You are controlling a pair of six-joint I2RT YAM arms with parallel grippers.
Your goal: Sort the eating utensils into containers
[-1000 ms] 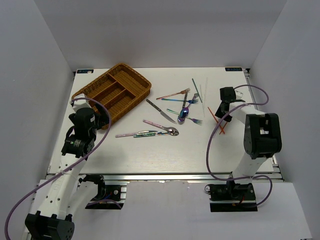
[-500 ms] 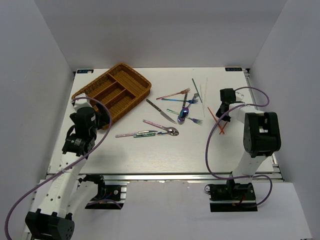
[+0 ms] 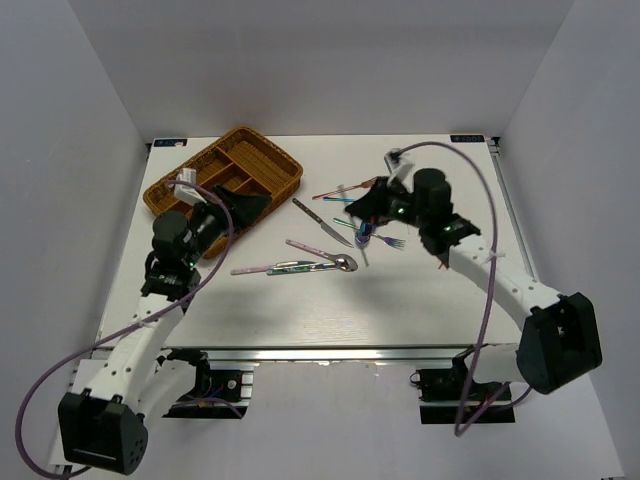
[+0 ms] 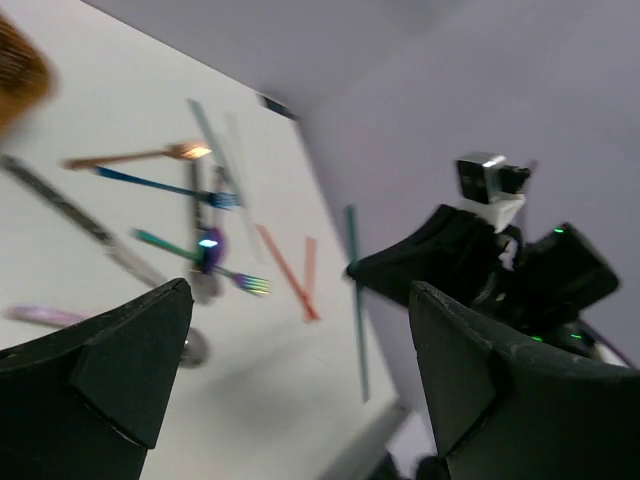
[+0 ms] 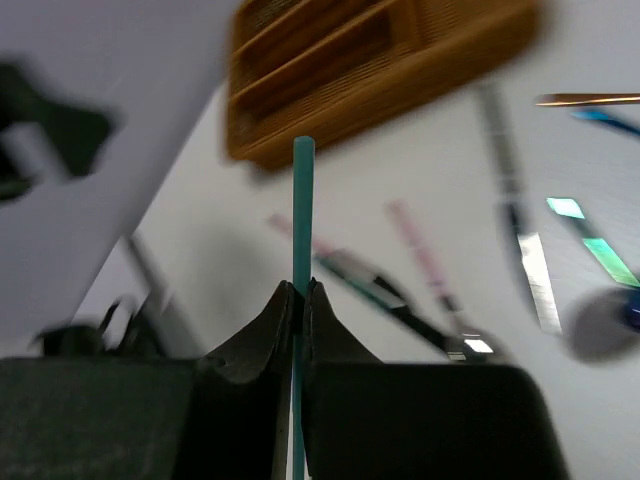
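Note:
My right gripper [image 5: 302,292] is shut on a thin green chopstick [image 5: 302,200], held above the middle of the table [image 3: 360,212]. The chopstick [image 4: 356,300] hangs roughly upright in the left wrist view. The other eating utensils lie scattered on the table: a knife [image 3: 322,222], a pink spoon [image 3: 318,252], a rose-gold fork [image 3: 345,188], an iridescent fork [image 3: 388,241] and red-orange chopsticks [image 4: 285,270]. The brown wicker tray [image 3: 271,148] with its long containers stands at the back left. My left gripper [image 3: 250,205] is open and empty at the tray's near right side, pointing right.
White walls close in the table on three sides. The right arm [image 3: 480,260] stretches across the right half of the table. Purple cables loop off both arms near the front edge.
The right arm swung from the right side to the table's middle with the green chopstick in its shut jaws. The left arm turned its open gripper rightward beside the tray.

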